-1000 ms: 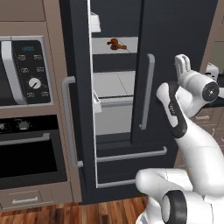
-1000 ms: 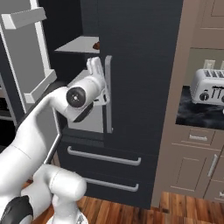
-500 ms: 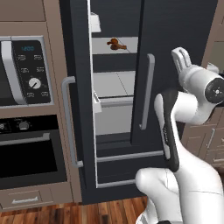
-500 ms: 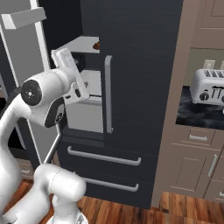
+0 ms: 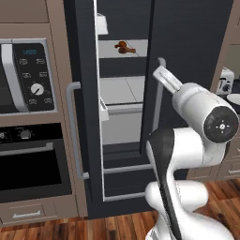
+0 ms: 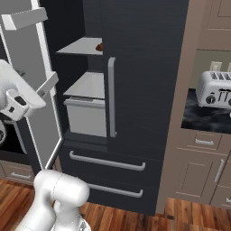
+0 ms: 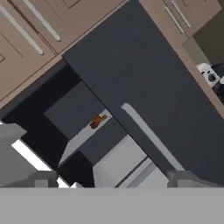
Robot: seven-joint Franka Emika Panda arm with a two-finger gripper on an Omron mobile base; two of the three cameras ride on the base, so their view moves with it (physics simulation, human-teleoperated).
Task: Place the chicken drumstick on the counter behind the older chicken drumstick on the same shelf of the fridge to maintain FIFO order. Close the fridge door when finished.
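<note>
Two drumsticks lie on the upper shelf inside the fridge, near the shelf's front edge. They are tan-brown w/ thin bone ends. In the right base view only a tip shows past the edge of the closed right door; in the hand view they appear as a small orange-brown clump on the pale shelf.

Fridge: dark charcoal, French-door type. Left door stands open, w/ white inner lining and door bins visible in the right base view. Right door is closed; long silver bar handle. Below the upper shelf is a second shelf over a white-fronted drawer. Two bottom drawers w/ bar handles.

Counter: black stone, white veins, right of the fridge over taupe cabinets. A silver toaster stands on it. No drumstick can be made out on the counter.

Gripper: raised well back from the fridge, well apart from the drumsticks. Jaws: spread; nothing seen between the tips in the hand view.

Left of the fridge: microwave w/ keypad and dial; display digits too blurred to read. Oven below. Wood floor. No readable brands or labels.
</note>
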